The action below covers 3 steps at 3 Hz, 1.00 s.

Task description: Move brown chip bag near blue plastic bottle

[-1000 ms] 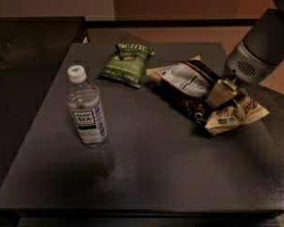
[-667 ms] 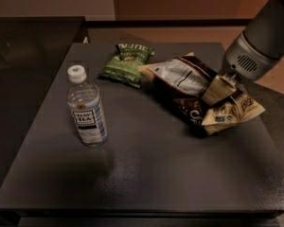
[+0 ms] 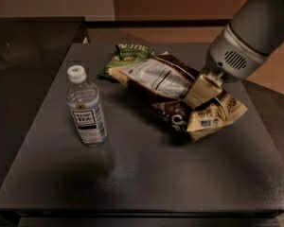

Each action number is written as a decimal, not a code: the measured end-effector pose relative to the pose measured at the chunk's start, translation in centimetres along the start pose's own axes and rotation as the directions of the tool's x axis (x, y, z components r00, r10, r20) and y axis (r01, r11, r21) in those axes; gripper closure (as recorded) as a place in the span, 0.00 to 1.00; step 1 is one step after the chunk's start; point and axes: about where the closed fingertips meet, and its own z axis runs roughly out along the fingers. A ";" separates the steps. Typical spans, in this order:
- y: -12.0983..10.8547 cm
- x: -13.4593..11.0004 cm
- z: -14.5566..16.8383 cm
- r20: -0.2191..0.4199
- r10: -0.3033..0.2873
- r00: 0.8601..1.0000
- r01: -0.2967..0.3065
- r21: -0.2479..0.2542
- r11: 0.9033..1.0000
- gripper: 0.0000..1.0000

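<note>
The arm is a smooth grey cylinder with a slotted vent; its cream gripper is over the desk's right side.

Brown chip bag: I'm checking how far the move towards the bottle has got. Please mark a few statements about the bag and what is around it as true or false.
1. The end effector is at the right part of the brown chip bag. True.
2. The blue plastic bottle stands upright with its white cap on. True.
3. The brown chip bag touches the bottle. False: bare table shows between them.
4. In the camera view, the brown chip bag lies left of the bottle. False: it lies to the right.
5. The green chip bag sits at the table's near edge. False: it is at the far side, partly hidden behind the brown chip bag's end.
</note>
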 end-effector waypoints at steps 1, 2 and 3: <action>1.5 -1.4 1.4 -0.003 -0.027 1.000 0.027 -0.034 0.999 1.00; 2.6 -2.6 3.3 -0.016 -0.061 0.998 0.060 -0.063 0.996 0.83; 3.2 -3.6 5.1 -0.027 -0.086 0.996 0.083 -0.079 0.993 0.60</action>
